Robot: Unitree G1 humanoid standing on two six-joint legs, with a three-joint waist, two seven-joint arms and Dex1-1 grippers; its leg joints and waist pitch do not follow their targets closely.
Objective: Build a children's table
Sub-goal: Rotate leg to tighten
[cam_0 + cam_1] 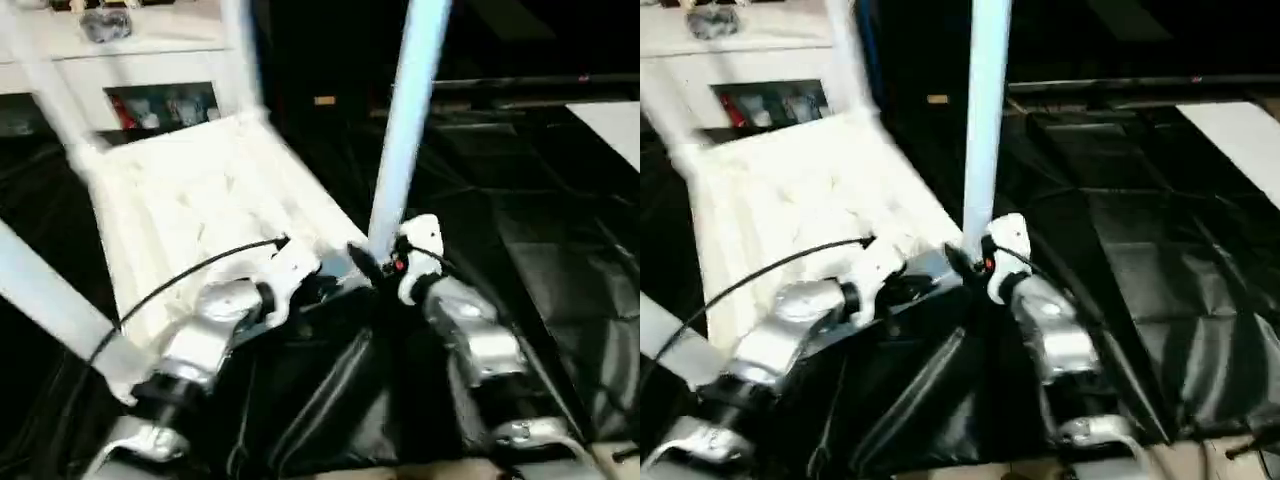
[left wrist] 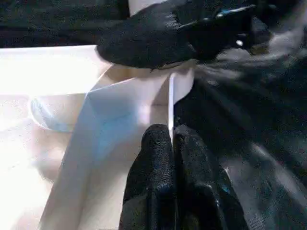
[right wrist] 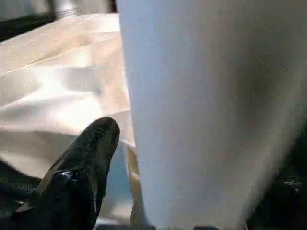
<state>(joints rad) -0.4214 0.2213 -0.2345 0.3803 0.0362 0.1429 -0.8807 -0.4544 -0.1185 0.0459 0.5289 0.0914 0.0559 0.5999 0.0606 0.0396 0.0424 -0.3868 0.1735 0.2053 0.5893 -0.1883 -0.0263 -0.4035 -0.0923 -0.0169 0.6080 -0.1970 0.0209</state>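
Left fingers (image 2: 168, 177) pinch a thin rib of the tabletop (image 1: 200, 200); right gripper (image 1: 375, 262) clamps 1 upright leg (image 1: 405, 120) just beside.

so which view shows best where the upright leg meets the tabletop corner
The left wrist view: the leg drops into the tabletop corner socket beside the left end effector. The eye views show the leg's length, its base behind the right end effector. The right wrist view shows its side.
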